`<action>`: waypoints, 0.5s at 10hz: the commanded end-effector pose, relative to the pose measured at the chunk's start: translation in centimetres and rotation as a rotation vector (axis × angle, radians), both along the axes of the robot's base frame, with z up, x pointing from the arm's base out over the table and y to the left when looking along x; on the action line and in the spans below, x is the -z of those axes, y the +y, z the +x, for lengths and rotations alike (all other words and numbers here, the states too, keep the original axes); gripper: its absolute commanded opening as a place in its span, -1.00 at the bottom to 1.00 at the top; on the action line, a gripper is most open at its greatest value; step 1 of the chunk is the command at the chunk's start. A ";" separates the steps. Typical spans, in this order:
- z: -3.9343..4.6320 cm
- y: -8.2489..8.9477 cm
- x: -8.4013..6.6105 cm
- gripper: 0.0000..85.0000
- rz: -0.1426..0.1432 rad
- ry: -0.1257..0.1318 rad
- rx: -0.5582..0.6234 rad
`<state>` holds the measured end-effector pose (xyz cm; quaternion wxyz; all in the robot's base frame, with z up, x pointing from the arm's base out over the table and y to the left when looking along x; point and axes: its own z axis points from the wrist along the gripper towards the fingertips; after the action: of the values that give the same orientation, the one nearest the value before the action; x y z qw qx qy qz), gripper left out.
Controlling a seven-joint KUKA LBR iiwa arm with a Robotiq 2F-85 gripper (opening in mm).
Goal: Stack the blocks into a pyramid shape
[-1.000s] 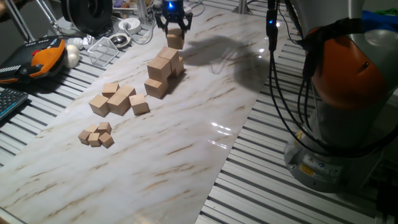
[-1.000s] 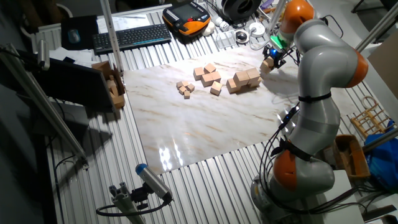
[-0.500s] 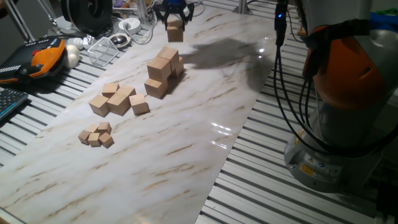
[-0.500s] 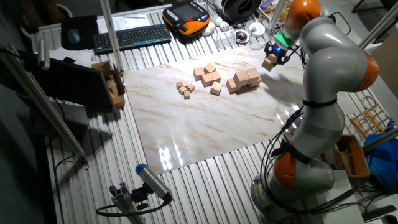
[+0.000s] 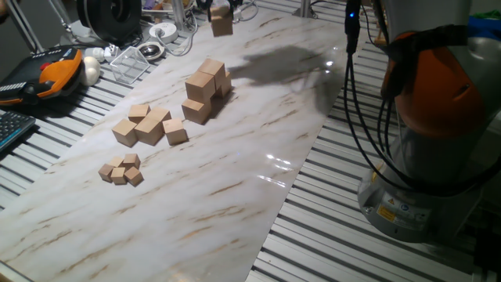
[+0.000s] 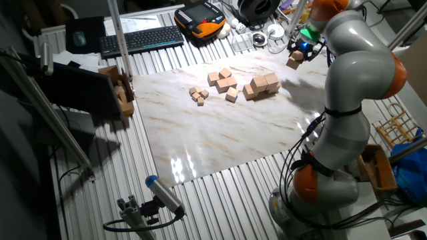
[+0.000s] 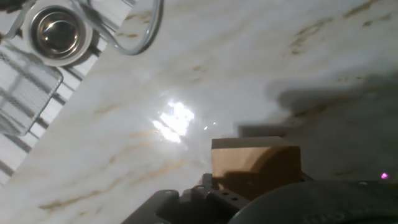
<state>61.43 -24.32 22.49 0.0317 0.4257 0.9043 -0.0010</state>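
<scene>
Several large tan blocks [image 5: 207,87] sit in a tight, partly stacked cluster on the marble board [image 5: 258,157], also seen as blocks [image 6: 261,85] from the other side. One more block [image 5: 221,23] hangs high above the board's far end, beyond the cluster. My gripper [image 6: 296,56] is shut on it from above; in one fixed view the gripper is almost cut off by the top edge. The hand view has that held block [image 7: 255,163] low in the frame over bare marble, with its shadow to the right.
Medium wooden cubes [image 5: 147,124] and tiny cubes [image 5: 121,170] lie left of the cluster. A wire basket [image 5: 135,61], a metal bowl [image 7: 57,30], cables, an orange pendant [image 5: 59,69] and a keyboard [image 6: 141,40] crowd the far edge. The robot base [image 5: 427,157] stands at the right.
The gripper has risen with the block shut in it, climbing away from the board behind the cluster. The blocks on the board have not moved.
</scene>
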 end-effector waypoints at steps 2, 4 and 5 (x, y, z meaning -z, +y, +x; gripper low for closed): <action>-0.03 0.0 0.0 -1.00 -0.089 -0.038 -0.572; -0.03 0.0 0.0 -1.00 -0.047 -0.055 -0.735; -0.03 0.0 0.0 -1.00 -0.024 -0.056 -0.816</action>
<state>61.40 -24.35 22.49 0.0588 0.3425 0.9376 -0.0036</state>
